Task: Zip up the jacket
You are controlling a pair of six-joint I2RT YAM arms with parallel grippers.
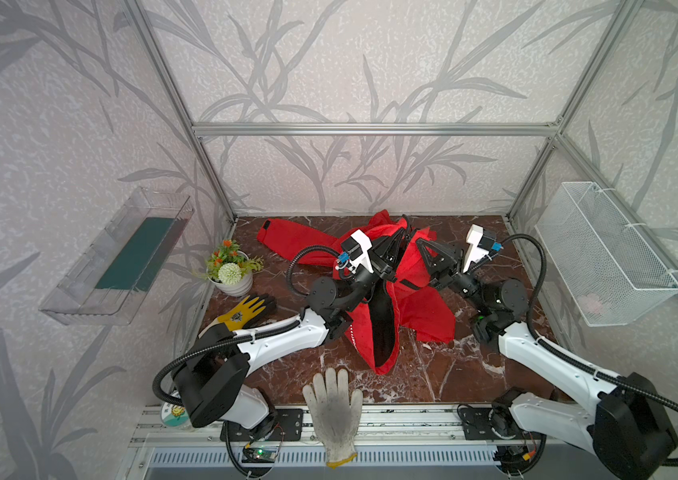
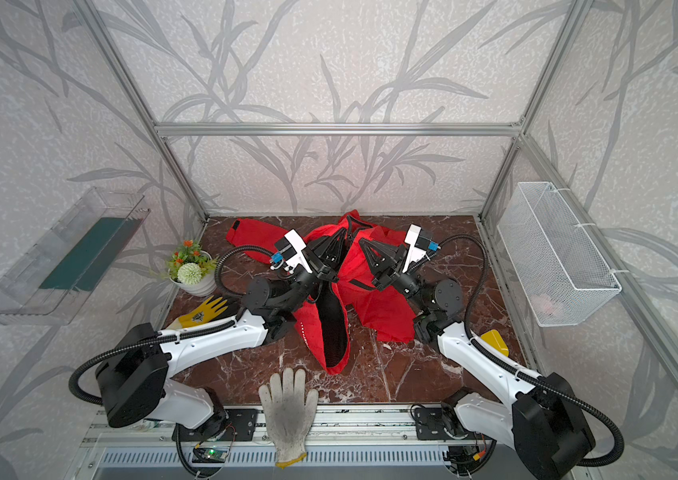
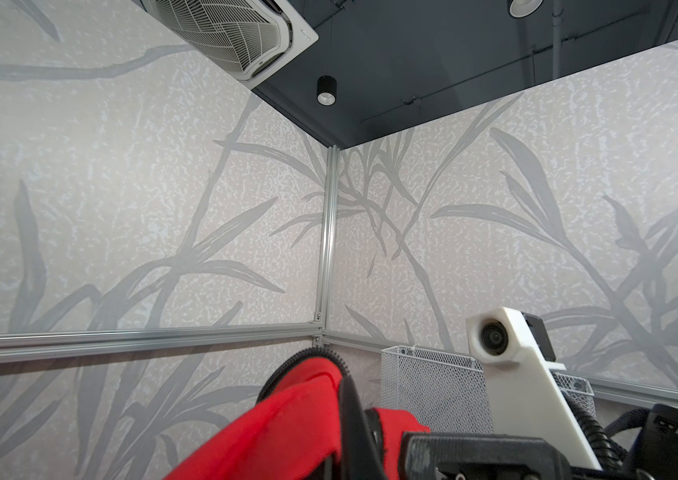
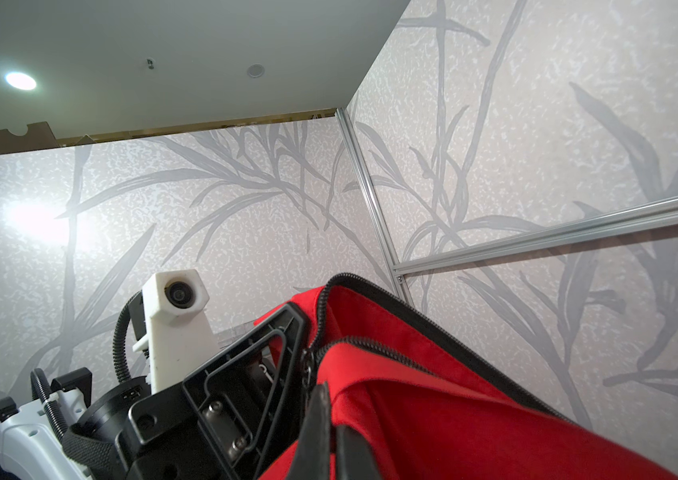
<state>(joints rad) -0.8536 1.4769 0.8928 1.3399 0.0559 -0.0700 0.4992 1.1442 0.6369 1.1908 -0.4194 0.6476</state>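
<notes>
Both arms reach in from the near edge with elbows bent, their wrists tilted up and toward each other over the rear middle of the marble surface [image 1: 432, 374]. The left fingers [image 1: 391, 247] and right fingers [image 1: 432, 253] are each pinched shut on a fold of the red jacket [image 1: 420, 303], tips almost meeting. They hold its upper part up in a peak, and the rest slumps on the surface. The front gapes open, with the black lining [image 1: 383, 328] showing toward the near edge. In the right wrist view, black zipper teeth [image 4: 370, 286] run along the raised red edge. One sleeve [image 1: 287, 237] trails rear-left, near a potted plant [image 1: 231, 270].
</notes>
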